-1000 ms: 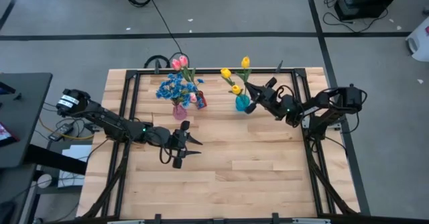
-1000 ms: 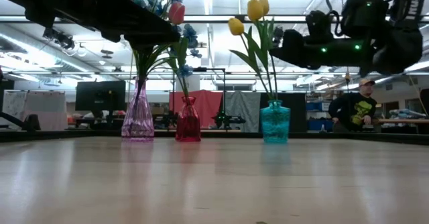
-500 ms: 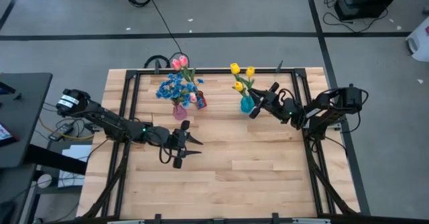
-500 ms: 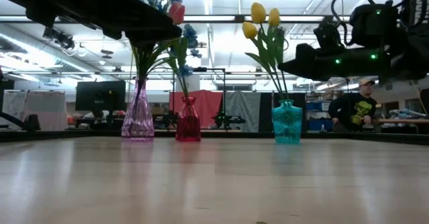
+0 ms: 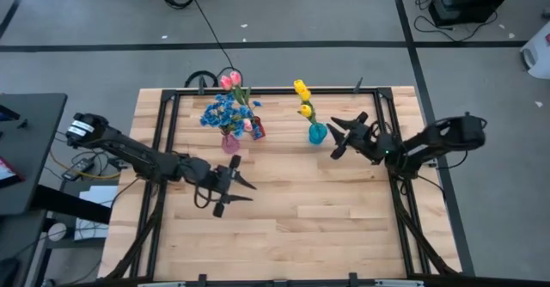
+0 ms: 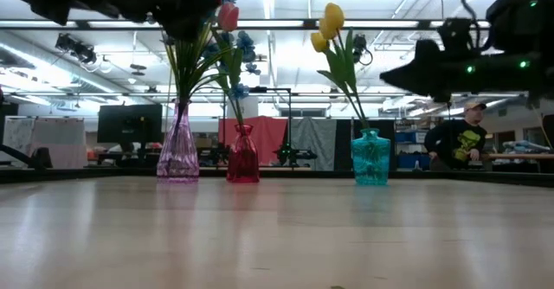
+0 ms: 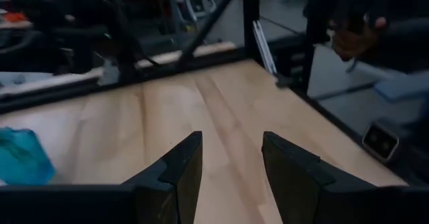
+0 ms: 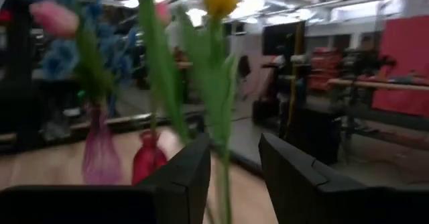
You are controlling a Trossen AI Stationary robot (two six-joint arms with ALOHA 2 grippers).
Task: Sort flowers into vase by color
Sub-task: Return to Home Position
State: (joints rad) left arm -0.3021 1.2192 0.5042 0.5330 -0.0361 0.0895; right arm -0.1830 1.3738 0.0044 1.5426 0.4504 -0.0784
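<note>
Yellow tulips [image 5: 302, 98] stand with their stems in a teal vase [image 5: 317, 133] at the table's far side; they also show in the low view [image 6: 329, 25]. Blue blossoms [image 5: 221, 112] stand in a pink vase [image 5: 230, 143]. Pink tulips [image 5: 230, 81] stand in a red vase [image 5: 257, 131]. My right gripper [image 5: 333, 137] is open and empty, just right of the teal vase; in its wrist view the tulip stems [image 8: 221, 117] stand ahead of the fingers. My left gripper [image 5: 248, 192] is open and empty above the table's middle.
The three vases stand in a row along the far edge: pink [image 6: 178, 155], red [image 6: 243, 156], teal [image 6: 370, 157]. A black frame [image 5: 172, 98] borders the table. Bare wood [image 5: 309, 218] lies toward the near edge. A person [image 6: 456, 140] stands beyond the table.
My right gripper has drawn back from the teal vase toward the table's right edge. The teal vase has slid a little toward the right edge, and the yellow tulips have swung from spread apart to close together. My left gripper has shifted slightly toward the near edge.
</note>
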